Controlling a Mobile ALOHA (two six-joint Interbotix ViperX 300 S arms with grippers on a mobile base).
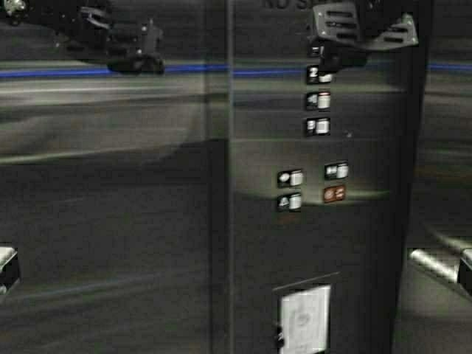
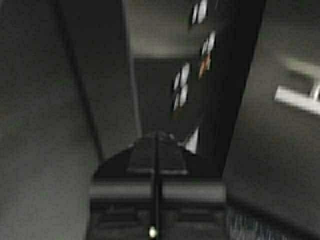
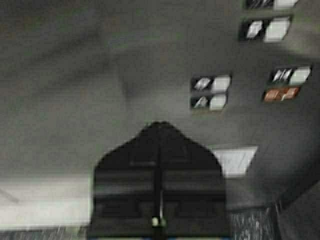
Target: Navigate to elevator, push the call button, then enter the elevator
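I face a brushed steel wall [image 1: 110, 221] with a floor-button panel [image 1: 317, 243] inside the elevator car. A steel door is in view left of the panel; the wall call button is out of view. The panel has a column of floor buttons [image 1: 318, 99] and two pairs of lower buttons, one of them lit orange [image 1: 334, 194]. My left gripper [image 2: 156, 137] is shut and empty, pointing at the wall left of the panel. My right gripper [image 3: 160, 125] is shut and empty, aimed below and left of the lower buttons [image 3: 210, 92]. Dark arm parts show at the top of the high view [image 1: 133, 44] [image 1: 361, 29].
A white card [image 1: 304, 318] sits low on the panel. A steel handrail end [image 1: 435, 265] juts in at the right. A vertical seam [image 1: 230, 184] runs beside the panel. Dark carpet [image 3: 250, 225] shows below.
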